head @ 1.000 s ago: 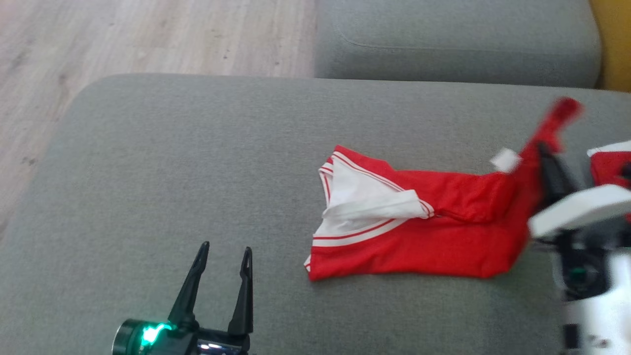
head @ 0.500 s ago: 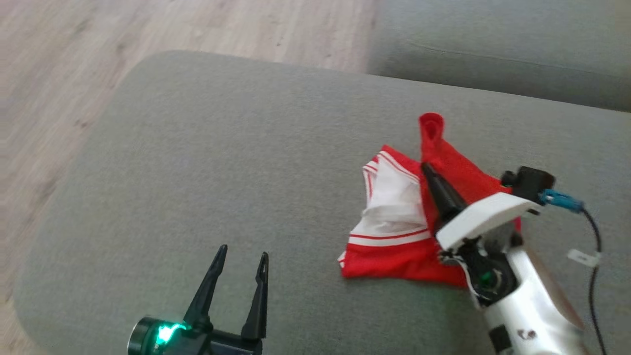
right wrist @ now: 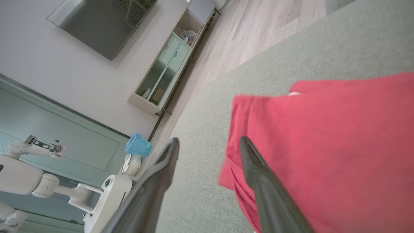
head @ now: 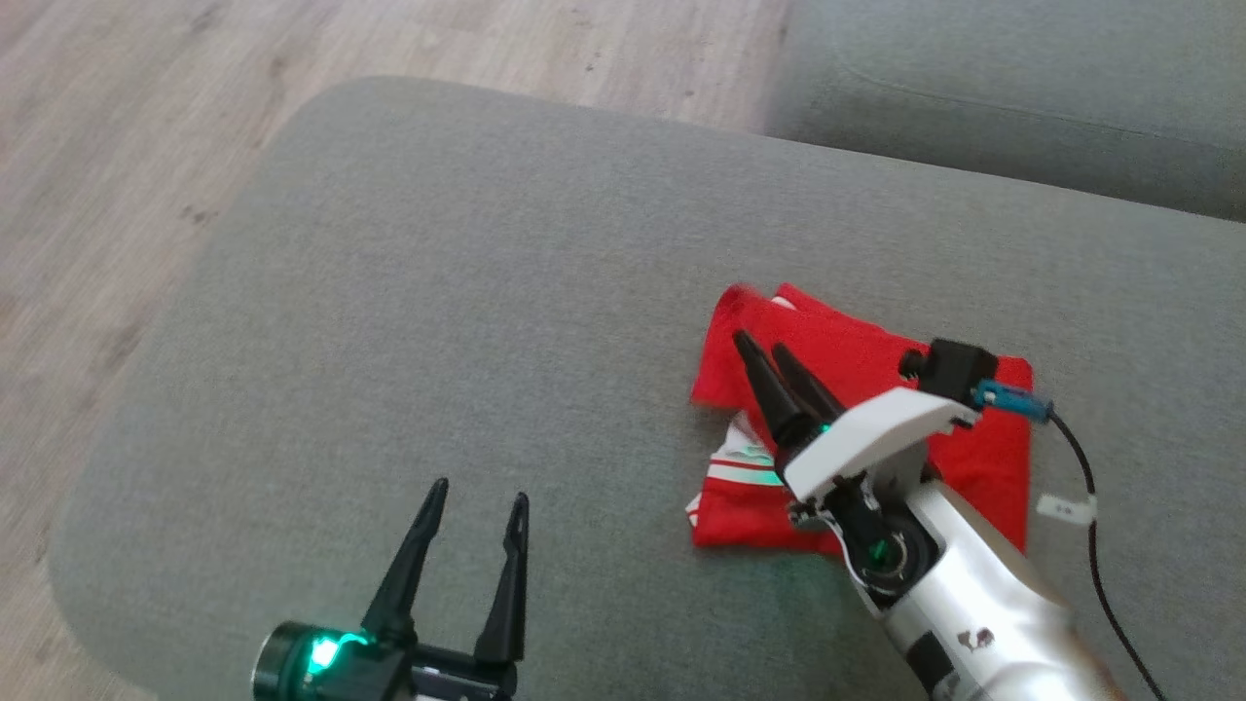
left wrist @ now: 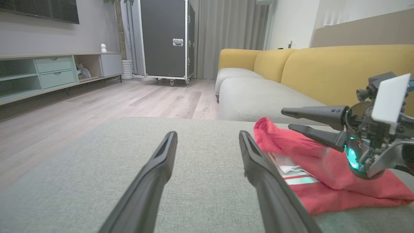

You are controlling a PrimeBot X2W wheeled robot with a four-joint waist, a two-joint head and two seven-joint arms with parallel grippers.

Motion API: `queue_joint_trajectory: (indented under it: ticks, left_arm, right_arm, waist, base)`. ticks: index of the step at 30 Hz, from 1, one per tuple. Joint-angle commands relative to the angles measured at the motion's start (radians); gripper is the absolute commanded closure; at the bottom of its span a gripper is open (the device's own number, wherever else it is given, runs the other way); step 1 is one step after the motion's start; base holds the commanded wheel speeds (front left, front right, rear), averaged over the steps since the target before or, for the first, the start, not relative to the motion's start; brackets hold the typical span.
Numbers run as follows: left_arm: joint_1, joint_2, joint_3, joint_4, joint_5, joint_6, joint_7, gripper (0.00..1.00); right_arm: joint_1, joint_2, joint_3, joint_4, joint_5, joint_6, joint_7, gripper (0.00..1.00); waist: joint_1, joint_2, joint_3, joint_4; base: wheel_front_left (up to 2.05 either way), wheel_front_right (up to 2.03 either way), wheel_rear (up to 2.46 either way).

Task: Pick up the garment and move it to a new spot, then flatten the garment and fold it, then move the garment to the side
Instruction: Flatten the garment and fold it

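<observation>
Black right gripper (head: 759,343): jaws parted, nothing between them. It hangs just above the garment (head: 857,341), with the fingers pointing away from the robot.
Change at this gripper: one second ago it was closed on a raised red edge at the garment's right side. Now it has let go, and that edge lies on top of the rest.
Right wrist view: one finger is over the left border of the red cloth and the other is over bare cushion (right wrist: 200,181). No cloth is pinched.
Garment: red and folded over itself, on the right half of the cushion. The white inside, in plain sight before, is now almost covered. Only a striped strip shows at the near left corner.
Left gripper (head: 480,490): wide open and empty, low over the front of the cushion and well apart from the garment, as before.
Head view: the camera has turned, so the garment's shift in the picture is partly not real.
Meaning for the task: I judge that one fold is just laid. What remains is perhaps some smoothing or a second fold, then moving the garment to the side.
Risk: the loose top layer may slide back when the gripper goes away.
</observation>
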Motion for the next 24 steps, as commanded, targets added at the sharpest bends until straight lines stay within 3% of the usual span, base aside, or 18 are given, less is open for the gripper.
queue_joint_trajectory:
  ticks: [1,5,8,9,15,19,24]
  left_arm:
    - [-0.043,-0.013,0.046,-0.032,0.010,-0.006,-0.010,0.00]
    - [-0.035,-0.015,0.071,-0.036,0.010,-0.004,-0.010,0.00]
    - [-0.022,-0.018,0.097,-0.038,0.002,0.003,-0.010,0.00]
    - [-0.009,-0.020,0.115,-0.040,-0.005,0.007,-0.010,0.00]
    - [0.023,-0.024,0.155,-0.044,-0.022,0.009,-0.010,0.00]
    - [0.035,-0.026,0.171,-0.042,-0.025,0.009,-0.010,0.00]
    - [0.071,-0.031,0.208,-0.042,-0.047,0.018,-0.010,0.00]
  right_arm:
    - [-0.064,0.005,0.035,-0.035,0.007,-0.001,-0.031,0.00]
    - [-0.083,0.003,0.051,-0.061,-0.070,-0.001,-0.080,0.00]
    - [-0.063,-0.048,0.045,-0.108,-0.174,-0.001,-0.133,0.00]
    - [-0.030,-0.090,0.032,-0.144,-0.236,-0.001,-0.173,0.00]
    - [0.112,-0.184,-0.078,-0.247,-0.344,-0.001,-0.256,0.00]
    - [0.195,-0.198,-0.146,-0.287,-0.393,-0.001,-0.270,0.00]
    - [0.335,-0.212,-0.246,-0.398,-0.551,-0.001,-0.274,0.00]
  waist:
    - [-0.0001,0.0000,-0.007,-0.023]
    - [-0.0001,0.0000,-0.029,-0.074]
    - [-0.0001,0.0000,-0.058,-0.117]
    - [-0.0001,0.0000,-0.083,-0.148]
    - [-0.0001,0.0000,-0.126,-0.227]
    - [-0.0001,0.0000,-0.147,-0.257]
    - [-0.0001,0.0000,-0.180,-0.297]
  base:
    - [0.00,0.00,0.00]
    - [0.00,0.00,0.00]
    - [0.00,0.00,0.00]
    - [0.00,0.00,0.00]
    - [0.00,0.00,0.00]
    - [0.00,0.00,0.00]
    - [0.00,0.00,0.00]
